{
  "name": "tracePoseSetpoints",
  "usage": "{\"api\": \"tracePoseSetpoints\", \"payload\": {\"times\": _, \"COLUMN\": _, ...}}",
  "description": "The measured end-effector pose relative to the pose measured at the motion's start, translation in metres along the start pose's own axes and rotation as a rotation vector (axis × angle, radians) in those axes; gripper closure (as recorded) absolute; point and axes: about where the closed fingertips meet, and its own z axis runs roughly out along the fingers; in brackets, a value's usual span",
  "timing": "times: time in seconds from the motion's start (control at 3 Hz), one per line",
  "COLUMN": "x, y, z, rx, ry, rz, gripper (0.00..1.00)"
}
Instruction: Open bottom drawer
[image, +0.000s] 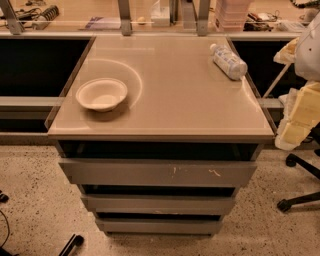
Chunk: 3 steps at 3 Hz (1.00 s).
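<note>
The hand (294, 125) hangs at the right edge beside the worktop (165, 95), well above the bottom drawer (157, 226); it is wide open. It risks hooking the middle front (157, 204) instead, since the lowest drawer, plain grey and handleless near the floor, offers only a thin dark gap above.

Before the plain grey bottom drawer (159, 226): open speckled floor (160, 246).
Right flank: cream gripper (299, 117) beside the tabletop corner, black chair legs (300, 197) below it.
Beige tabletop (175, 100): white round bowl (101, 94) left, clear plastic bottle (228, 61) lying back right.
</note>
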Motion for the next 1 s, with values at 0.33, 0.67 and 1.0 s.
{"api": "tracePoseSetpoints", "payload": {"times": 0.33, "x": 0.005, "y": 0.007, "z": -0.001, "rx": 0.007, "ry": 0.005, "rz": 0.007, "gripper": 0.00}}
{"api": "tracePoseSetpoints", "payload": {"times": 0.67, "x": 0.054, "y": 0.044, "z": -0.018, "rx": -0.011, "ry": 0.053, "rz": 0.053, "gripper": 0.00}}
{"api": "tracePoseSetpoints", "payload": {"times": 1.0, "x": 0.053, "y": 0.044, "z": -0.018, "rx": -0.011, "ry": 0.053, "rz": 0.053, "gripper": 0.00}}
